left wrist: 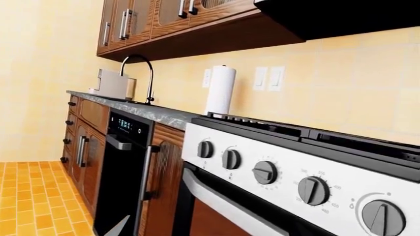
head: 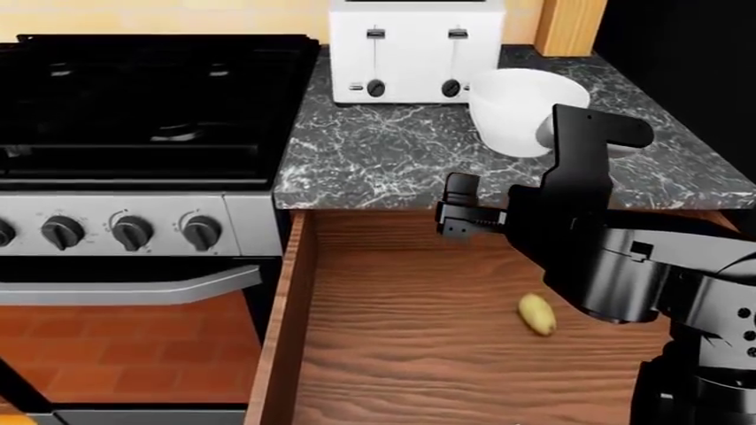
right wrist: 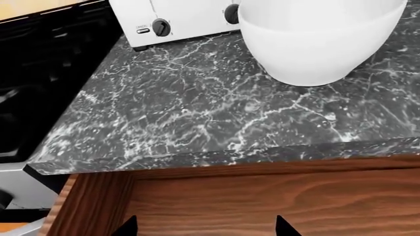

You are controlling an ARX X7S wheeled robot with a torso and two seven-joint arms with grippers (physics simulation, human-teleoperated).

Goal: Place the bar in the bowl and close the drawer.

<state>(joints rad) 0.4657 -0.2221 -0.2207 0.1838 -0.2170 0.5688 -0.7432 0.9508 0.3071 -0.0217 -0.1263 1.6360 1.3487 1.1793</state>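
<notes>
Bar (head: 536, 314) lay on the open drawer (head: 390, 336) floor, nearer and right of the right gripper (head: 459, 218), whose fingers stood apart, empty. Bowl (head: 527, 111) sat beside the toaster (head: 413, 49); no writing was legible.

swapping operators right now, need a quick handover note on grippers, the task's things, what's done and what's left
Right gripper: open, empty, over the back of the open drawer.
Left gripper: not in view; its wrist camera faces the stove knobs and far counter.
Bar: lying on the drawer floor, untouched.
Bowl: upright on the marble counter beside the toaster, empty as far as visible.
Done: nothing.
Left: grasp the bar, drop it in the bowl, close the drawer.
</notes>
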